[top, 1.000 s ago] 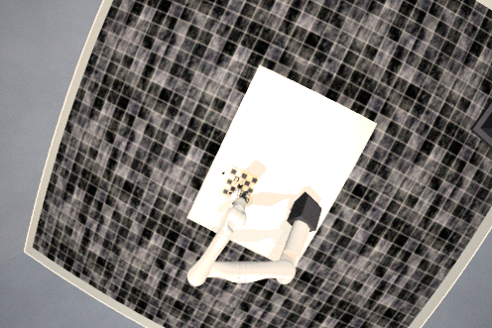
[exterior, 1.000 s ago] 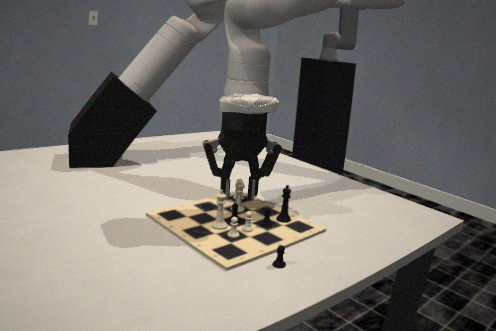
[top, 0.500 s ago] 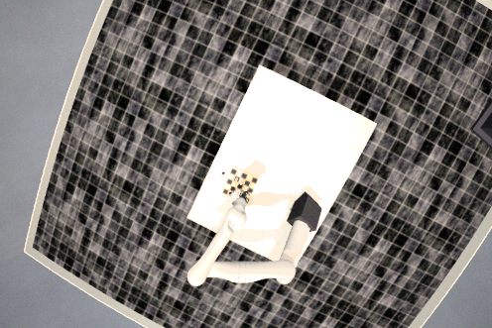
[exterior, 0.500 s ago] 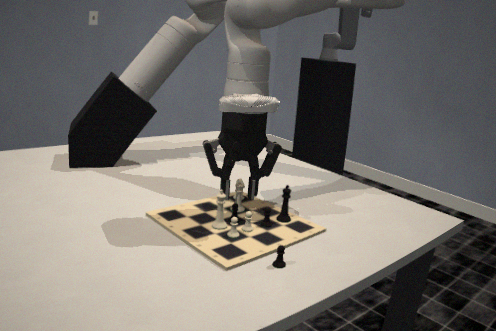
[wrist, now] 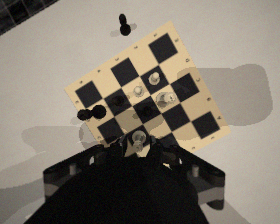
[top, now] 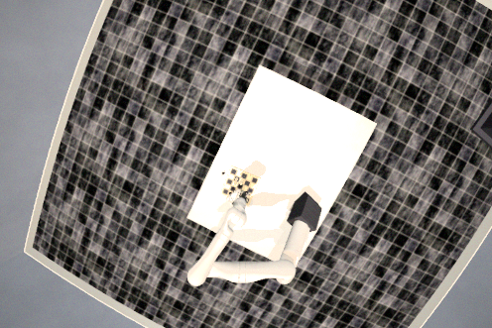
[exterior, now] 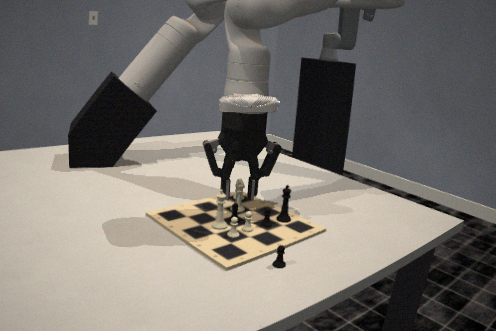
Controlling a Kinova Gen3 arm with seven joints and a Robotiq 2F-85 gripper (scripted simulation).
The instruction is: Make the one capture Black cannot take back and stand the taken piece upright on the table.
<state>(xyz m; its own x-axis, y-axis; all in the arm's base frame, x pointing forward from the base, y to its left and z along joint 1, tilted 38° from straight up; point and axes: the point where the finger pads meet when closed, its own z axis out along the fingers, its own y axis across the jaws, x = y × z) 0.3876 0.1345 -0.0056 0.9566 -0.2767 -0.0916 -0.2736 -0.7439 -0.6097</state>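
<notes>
Beige and black squares make up the chessboard (top: 255, 176) (exterior: 275, 249) (wrist: 193, 102), which lies flat on the pale table (top: 298, 123) (exterior: 60, 199) (wrist: 41, 65); the gripper (exterior: 241, 196) (wrist: 138, 141) points down over the board, its jaws partly open, one finger on each side of a tall white piece (exterior: 240, 195) (wrist: 138, 140) that stands on the board; I cannot tell whether either finger touches it.

Off the board, near its edge, a small black pawn (exterior: 279, 257) (wrist: 124, 27) stands upright on the table, apart from every other piece; on the board stand another tall white piece (exterior: 219, 213) (wrist: 166, 98), a white pawn on a dark square (exterior: 233, 228) (wrist: 154, 78) and a second white pawn on a light one (exterior: 248, 222) (wrist: 138, 91); also on the board are a tall black piece (exterior: 285, 205) (wrist: 98, 111) and two dark, low pieces, hard to make out from the wrist; the arm (top: 213, 252) (exterior: 275, 1) reaches above the board from its black mount (top: 305, 211) (exterior: 110, 124), well apart from the board on the same table.
</notes>
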